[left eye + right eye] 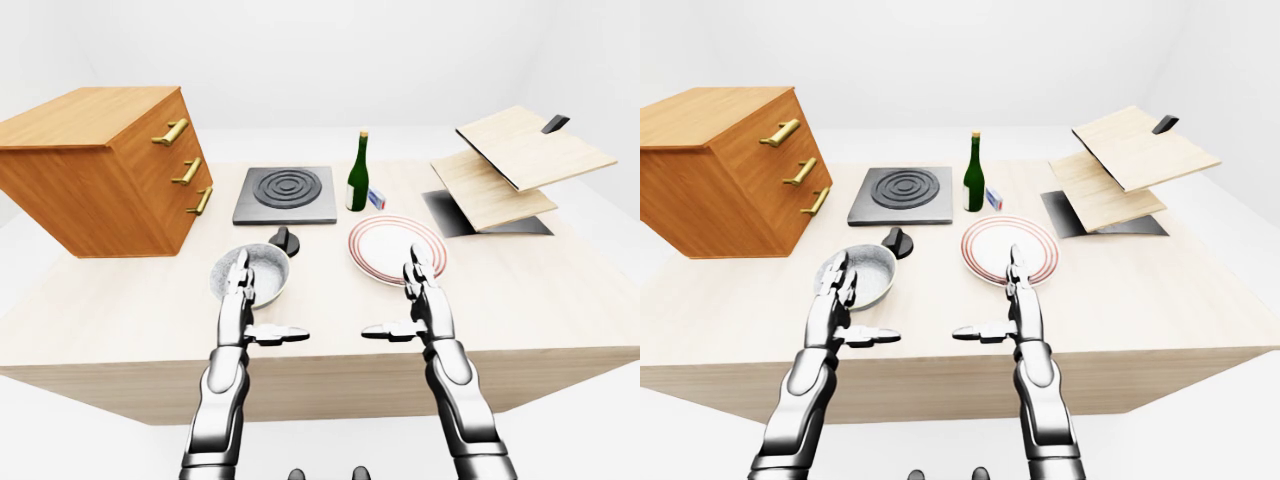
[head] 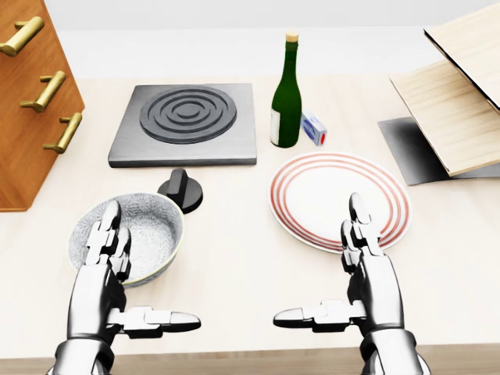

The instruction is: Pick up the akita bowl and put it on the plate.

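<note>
The akita bowl [image 2: 148, 226], grey with a fine pattern, stands on the light wooden table [image 2: 234, 258] at the lower left of the head view. My left hand [image 2: 148, 269] is open, its fingers upright over the bowl's near-left rim and its thumb pointing right below the bowl. To the right of the bowl lies the plate [image 2: 328, 191], white with red rings. My right hand [image 2: 320, 262] is open too, with its fingertips overlapping the plate's lower edge and its thumb pointing left. Neither hand holds anything.
A black knob [image 2: 181, 191] sits just above the bowl, below a dark hotplate [image 2: 187, 121]. A green bottle [image 2: 287, 94] and a small box [image 2: 314, 129] stand above the plate. A wooden drawer cabinet [image 2: 31, 101] is at left, and tilted wooden boards [image 2: 461, 101] over a dark mat [image 2: 406, 152] at right.
</note>
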`<state>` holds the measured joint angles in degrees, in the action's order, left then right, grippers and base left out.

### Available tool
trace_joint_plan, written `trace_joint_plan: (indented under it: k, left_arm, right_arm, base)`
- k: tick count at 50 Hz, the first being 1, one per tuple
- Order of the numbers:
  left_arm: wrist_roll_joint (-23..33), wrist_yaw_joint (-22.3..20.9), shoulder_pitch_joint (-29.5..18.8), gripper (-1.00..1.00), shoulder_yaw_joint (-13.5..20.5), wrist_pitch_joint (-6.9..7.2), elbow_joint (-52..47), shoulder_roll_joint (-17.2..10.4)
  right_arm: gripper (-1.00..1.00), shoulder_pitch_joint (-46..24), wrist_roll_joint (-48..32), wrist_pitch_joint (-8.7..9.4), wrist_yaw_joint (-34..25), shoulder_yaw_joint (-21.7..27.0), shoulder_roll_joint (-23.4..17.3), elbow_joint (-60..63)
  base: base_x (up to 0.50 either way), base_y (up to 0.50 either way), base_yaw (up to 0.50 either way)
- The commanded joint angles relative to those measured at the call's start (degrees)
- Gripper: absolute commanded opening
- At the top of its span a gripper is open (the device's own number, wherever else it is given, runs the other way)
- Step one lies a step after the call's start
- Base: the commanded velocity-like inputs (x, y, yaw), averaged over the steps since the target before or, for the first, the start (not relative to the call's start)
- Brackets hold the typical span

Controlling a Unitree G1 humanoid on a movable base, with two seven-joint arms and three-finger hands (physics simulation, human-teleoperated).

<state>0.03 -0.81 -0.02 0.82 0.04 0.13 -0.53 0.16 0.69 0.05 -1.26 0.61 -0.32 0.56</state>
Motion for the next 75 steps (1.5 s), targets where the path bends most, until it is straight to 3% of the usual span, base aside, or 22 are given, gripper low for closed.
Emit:
trace_joint_plan:
  k: [1, 5, 7, 22, 33, 39, 75]
  left_arm:
    - [0.3, -1.5, 0.1, 1.00, 1.4, -0.15, 0.4, -0.8]
    - [0.2, -1.6, 0.2, 1.00, 1.4, -0.40, 0.5, -0.8]
    - [0.2, -1.6, 0.1, 1.00, 1.4, -0.44, 0.6, -0.8]
    - [0.3, -1.7, 0.8, 1.00, 1.2, 1.19, -1.7, -0.6]
    - [0.3, -1.9, 0.8, 1.00, 1.5, 2.94, -3.6, -0.8]
    - [1.0, -1.7, 0.9, 1.00, 1.2, 4.93, -5.5, -0.7]
    - [5.4, -2.9, 2.0, 1.00, 1.1, 4.96, -19.6, -1.0]
  right_arm:
    - [1.00, 0.5, 0.7, 1.29, -1.9, 0.3, -0.4, 2.1]
    - [1.00, 0.0, 1.9, 3.20, -1.8, 1.3, -0.5, 2.7]
    - [1.00, 0.0, 1.5, 2.26, -1.7, 1.2, -0.5, 1.7]
    - [1.00, 0.1, 1.3, 2.61, -1.6, 1.2, -0.6, 2.3]
    - [1.00, 0.2, 1.2, 2.48, -1.6, 1.2, -0.6, 3.1]
    - [1.00, 0.6, 1.2, 4.49, -1.7, 1.1, -0.6, 6.1]
    - [1.00, 0.1, 1.0, 4.95, -1.5, 1.8, -0.8, 15.0]
  base:
    - [0.00, 0.00, 0.00]
    - [0.00, 0.00, 0.00]
    - [0.00, 0.00, 0.00]
    - [0.00, 0.00, 0.00]
    - [0.00, 0.00, 0.00]
    - [0.00, 0.00, 0.00]
    - [0.00, 0.00, 0.00]
